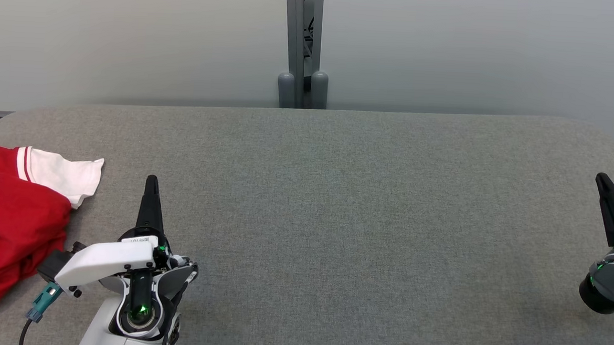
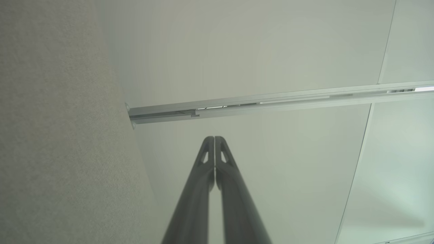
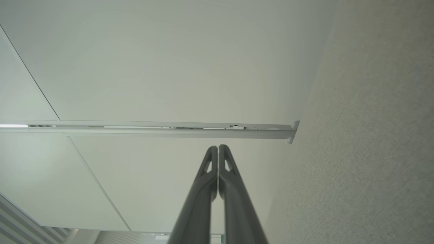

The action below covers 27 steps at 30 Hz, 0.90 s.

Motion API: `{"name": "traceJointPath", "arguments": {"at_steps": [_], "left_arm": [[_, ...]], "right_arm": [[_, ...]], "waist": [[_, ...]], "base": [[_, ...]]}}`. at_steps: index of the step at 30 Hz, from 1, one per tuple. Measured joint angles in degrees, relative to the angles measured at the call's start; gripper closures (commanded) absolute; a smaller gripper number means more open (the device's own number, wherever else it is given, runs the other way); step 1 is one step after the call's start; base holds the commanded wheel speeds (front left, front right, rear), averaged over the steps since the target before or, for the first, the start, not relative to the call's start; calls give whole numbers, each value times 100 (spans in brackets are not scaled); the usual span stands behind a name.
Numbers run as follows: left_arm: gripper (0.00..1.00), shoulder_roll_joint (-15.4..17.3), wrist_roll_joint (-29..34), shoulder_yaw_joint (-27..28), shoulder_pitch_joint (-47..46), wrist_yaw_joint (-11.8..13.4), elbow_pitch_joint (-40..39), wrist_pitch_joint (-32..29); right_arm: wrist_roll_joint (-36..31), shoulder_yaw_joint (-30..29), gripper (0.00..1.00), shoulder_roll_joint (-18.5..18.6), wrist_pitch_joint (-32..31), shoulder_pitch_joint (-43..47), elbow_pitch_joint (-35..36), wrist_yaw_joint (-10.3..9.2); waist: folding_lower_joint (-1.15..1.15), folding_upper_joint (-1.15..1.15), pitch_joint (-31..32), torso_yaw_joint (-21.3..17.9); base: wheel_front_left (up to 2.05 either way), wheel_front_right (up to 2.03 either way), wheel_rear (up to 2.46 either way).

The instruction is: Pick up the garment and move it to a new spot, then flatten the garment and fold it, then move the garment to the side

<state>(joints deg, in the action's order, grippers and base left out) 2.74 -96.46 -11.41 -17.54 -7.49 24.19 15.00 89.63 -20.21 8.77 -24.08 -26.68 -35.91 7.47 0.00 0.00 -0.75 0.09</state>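
Note:
The garment (image 1: pixel 7 220) is red with a white, red-striped sleeve and lies crumpled at the table's left edge in the head view. My left gripper (image 1: pixel 152 179) stands just right of it, fingers pressed together and empty, pointing toward the far wall. Its tips (image 2: pixel 214 138) meet in the left wrist view. My right gripper (image 1: pixel 602 178) is at the far right edge of the table, shut and empty. In the right wrist view its tips (image 3: pixel 218 147) touch each other.
The grey fabric-covered table (image 1: pixel 358 206) spans the head view, with rounded far corners. A pale wall with a grey vertical post (image 1: pixel 302 46) stands behind it. The same post (image 2: pixel 271 101) crosses both wrist views (image 3: pixel 152 128).

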Motion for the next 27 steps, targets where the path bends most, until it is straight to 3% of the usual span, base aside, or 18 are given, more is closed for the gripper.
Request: {"name": "traceJointPath", "arguments": {"at_steps": [10, 11, 15, 27], "left_arm": [[100, 0, 0, 0, 0, 0, 0, 0], [0, -2, 1, -2, 17, 1, 21, -1], [0, -7, 2, -24, 261, 7, 125, -2], [0, 64, 103, -21, 266, 7, -135, -11]], "right_arm": [[0, 0, 100, 0, 0, 0, 0, 0], [0, 4, 0, -11, -1, 22, -15, 0], [-9, 38, 0, -163, 49, 290, -77, -23], [-311, 380, 0, -152, 614, 463, 355, -23]], "waist": [[0, 0, 0, 0], [0, 0, 0, 0], [0, 0, 0, 0], [0, 0, -9, 13]], "base": [[0, 0, 0], [0, 0, 0], [0, 0, 0], [0, 0, 0]]}}
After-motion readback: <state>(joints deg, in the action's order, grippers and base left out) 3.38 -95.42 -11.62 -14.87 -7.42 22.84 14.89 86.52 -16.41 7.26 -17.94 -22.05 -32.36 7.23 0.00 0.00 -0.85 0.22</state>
